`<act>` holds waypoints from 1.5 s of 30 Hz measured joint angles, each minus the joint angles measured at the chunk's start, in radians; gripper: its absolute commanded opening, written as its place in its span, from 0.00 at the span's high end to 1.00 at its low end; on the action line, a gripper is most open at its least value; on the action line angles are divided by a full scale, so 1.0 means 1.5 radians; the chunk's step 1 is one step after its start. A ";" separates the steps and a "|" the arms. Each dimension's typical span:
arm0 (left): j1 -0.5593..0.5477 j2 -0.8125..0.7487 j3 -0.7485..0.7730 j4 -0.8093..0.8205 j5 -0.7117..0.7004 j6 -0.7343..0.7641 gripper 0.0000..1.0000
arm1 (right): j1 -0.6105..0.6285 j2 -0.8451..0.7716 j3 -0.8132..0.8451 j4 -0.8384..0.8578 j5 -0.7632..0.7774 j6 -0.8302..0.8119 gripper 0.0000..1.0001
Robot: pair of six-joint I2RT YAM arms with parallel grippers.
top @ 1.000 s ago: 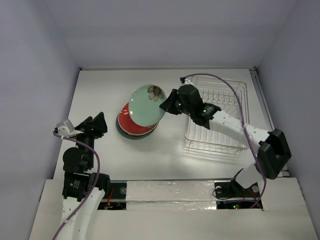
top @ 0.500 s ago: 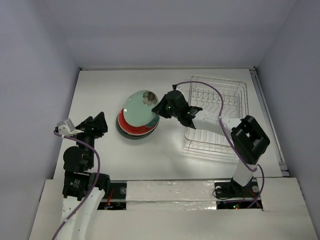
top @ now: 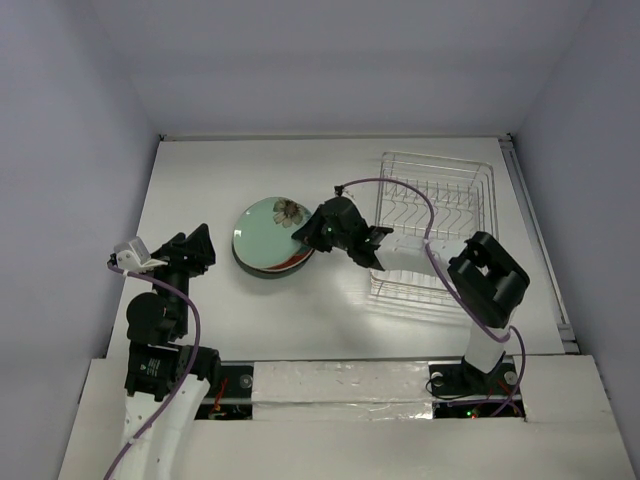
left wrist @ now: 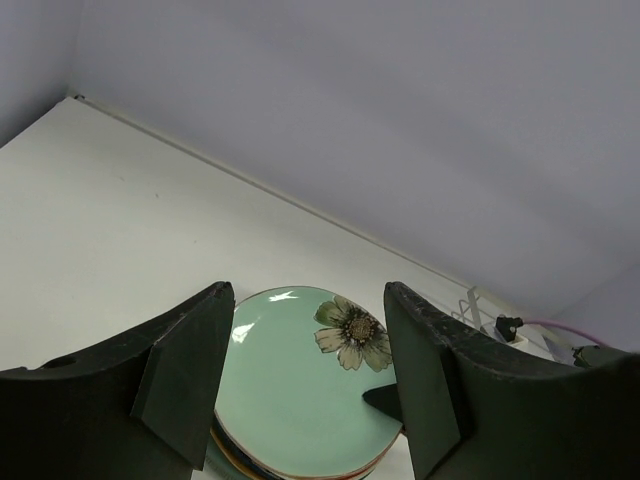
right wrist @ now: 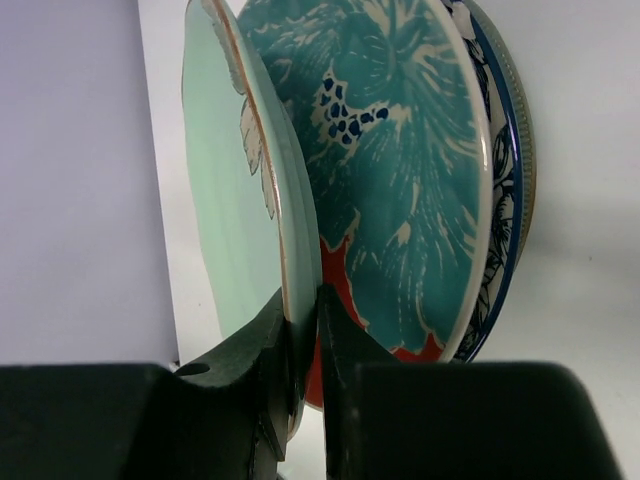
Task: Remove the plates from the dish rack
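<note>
My right gripper [top: 302,234] is shut on the rim of the pale green flowered plate [top: 269,234] and holds it low over the stack of plates [top: 290,264] at the table's middle. In the right wrist view the green plate [right wrist: 240,190] is pinched between the fingers [right wrist: 262,335], just above the red plate with the teal flower [right wrist: 400,170]; the blue floral rim [right wrist: 505,200] shows beneath. The silver wire dish rack [top: 436,225] stands at the right with no plate showing in it. My left gripper [top: 196,243] is open and empty at the left; its view shows the green plate [left wrist: 300,385].
The right arm reaches across the rack. Grey walls close in the white table [top: 200,190] on the left, back and right. A purple cable [top: 400,190] loops over the rack.
My right gripper has moved left and down with the green plate, tipping it from steeply tilted to nearly flat over the stack. The left arm has not moved.
</note>
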State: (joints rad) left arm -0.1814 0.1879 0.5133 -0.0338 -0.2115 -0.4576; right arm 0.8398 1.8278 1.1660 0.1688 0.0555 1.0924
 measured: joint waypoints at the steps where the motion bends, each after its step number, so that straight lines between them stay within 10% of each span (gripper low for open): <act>1: 0.000 0.000 0.000 0.000 0.000 0.000 0.41 | 0.000 0.000 -0.003 0.002 0.000 0.001 0.83; 21: 0.000 -0.001 0.000 0.000 0.000 0.000 0.37 | 0.013 -0.005 0.059 -0.121 0.047 -0.091 0.00; 30: 0.000 -0.001 0.000 0.000 0.000 0.000 0.18 | 0.016 -0.064 0.069 -0.270 0.137 -0.174 0.05; 32: 0.000 -0.001 0.000 -0.001 0.000 0.000 0.16 | 0.016 -0.081 0.064 -0.287 0.146 -0.193 0.25; 33: 0.000 -0.001 0.000 -0.001 0.000 0.000 0.16 | 0.018 -0.095 0.060 -0.294 0.149 -0.203 0.65; 35: 0.000 -0.001 0.000 -0.002 0.000 0.000 0.13 | 0.022 -0.141 0.045 -0.303 0.158 -0.224 1.00; 42: -0.002 -0.010 0.001 -0.027 0.000 -0.003 0.07 | 0.073 -0.517 -0.028 -0.323 0.237 -0.272 0.97; 45: -0.005 -0.006 0.014 -0.039 0.000 -0.010 0.06 | 0.078 -0.736 -0.073 -0.291 0.269 -0.284 0.67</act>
State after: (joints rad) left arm -0.1886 0.1791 0.5346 -0.0917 -0.2115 -0.4725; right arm 0.9562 0.7242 1.0557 -0.2676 0.4591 0.6666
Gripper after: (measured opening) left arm 0.928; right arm 0.091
